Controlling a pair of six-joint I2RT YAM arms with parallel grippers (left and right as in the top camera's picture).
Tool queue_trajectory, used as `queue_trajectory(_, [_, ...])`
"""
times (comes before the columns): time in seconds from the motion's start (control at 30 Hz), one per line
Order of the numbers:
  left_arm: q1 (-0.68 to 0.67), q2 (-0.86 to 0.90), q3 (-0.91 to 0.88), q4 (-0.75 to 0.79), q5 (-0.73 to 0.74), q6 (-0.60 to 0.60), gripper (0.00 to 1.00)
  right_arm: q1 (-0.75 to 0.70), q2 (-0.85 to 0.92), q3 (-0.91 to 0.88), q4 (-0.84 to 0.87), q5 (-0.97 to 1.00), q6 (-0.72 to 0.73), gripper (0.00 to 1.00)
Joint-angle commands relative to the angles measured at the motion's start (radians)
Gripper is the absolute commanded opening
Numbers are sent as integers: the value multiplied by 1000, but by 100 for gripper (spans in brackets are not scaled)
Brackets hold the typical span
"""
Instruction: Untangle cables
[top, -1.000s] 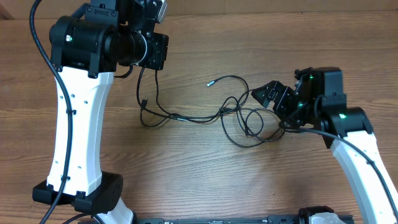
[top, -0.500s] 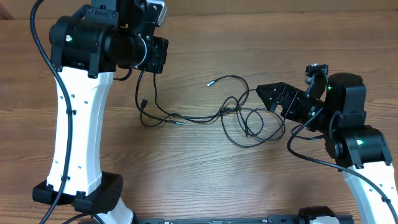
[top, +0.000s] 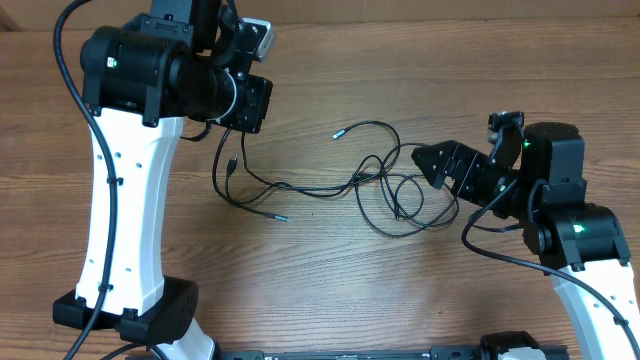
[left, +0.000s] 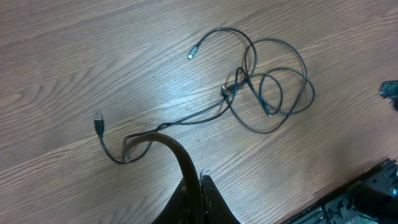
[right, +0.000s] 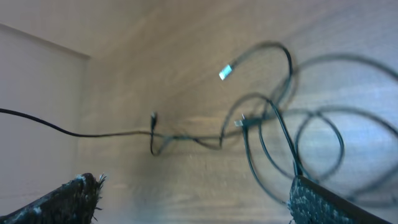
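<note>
The wood-grain surface is bare along its near edge, and no tray or box shows anywhere on it. Just beyond that, at about 3 o'clock from the middle, the right claw hangs released, jaws wide, just beside the outer loops of the cables and gripping nothing. The cables lie as several overlapping rings around one small knot right of centre. A silver plug tip curls out toward 11 o'clock of the knot, and a long strand trails away toward 9 o'clock. That strand bends past a loose dark tip and climbs into the left claw, which sits farther back at about 10 o'clock, clenched on the cord and lifting it off the wood. These cords look light, limp and thin, so they should slide and drag the whole bundle rather than resist. Pulling hard would likely cinch the knot. A better hold is probably on a single outer loop near the knot, or just behind a plug tip.
</note>
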Motion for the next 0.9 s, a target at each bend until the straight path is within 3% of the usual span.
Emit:
queue_trajectory(0.0, [-18, -27, 13, -3, 45, 24, 4, 13, -3, 6, -39, -2, -61, 96])
queue_trajectory(0.17, [-34, -27, 13, -3, 47, 105, 5, 59, -2, 6, 12, -2, -319, 95])
queue_trajectory(0.23, [-36, -27, 14, 15, 78, 132, 4, 79, 6, 6, 80, -2, -356, 94])
queue_trajectory(0.3, [-36, -27, 14, 37, 153, 179, 4, 99, 19, 6, 123, -2, -359, 92])
queue_trajectory(0.37, [-36, -27, 14, 74, 244, 242, 4, 132, 56, 6, 155, -2, -355, 79])
queue_trajectory(0.4, [-36, -27, 14, 90, 255, 247, 4, 140, 70, 6, 159, -2, -345, 78])
queue_trajectory(0.5, [-36, -27, 14, 126, 254, 247, 4, 195, 169, 6, 169, -2, -243, 78])
queue_trajectory(0.6, [-36, -27, 14, 142, 254, 246, 4, 243, 250, 6, 185, 32, -237, 82])
queue_trajectory(0.73, [-36, -27, 14, 146, 254, 244, 4, 260, 348, 6, 195, 156, 141, 84])
queue_trajectory(0.87, [-36, -27, 14, 147, 255, 242, 4, 267, 412, 6, 199, 151, 416, 73])
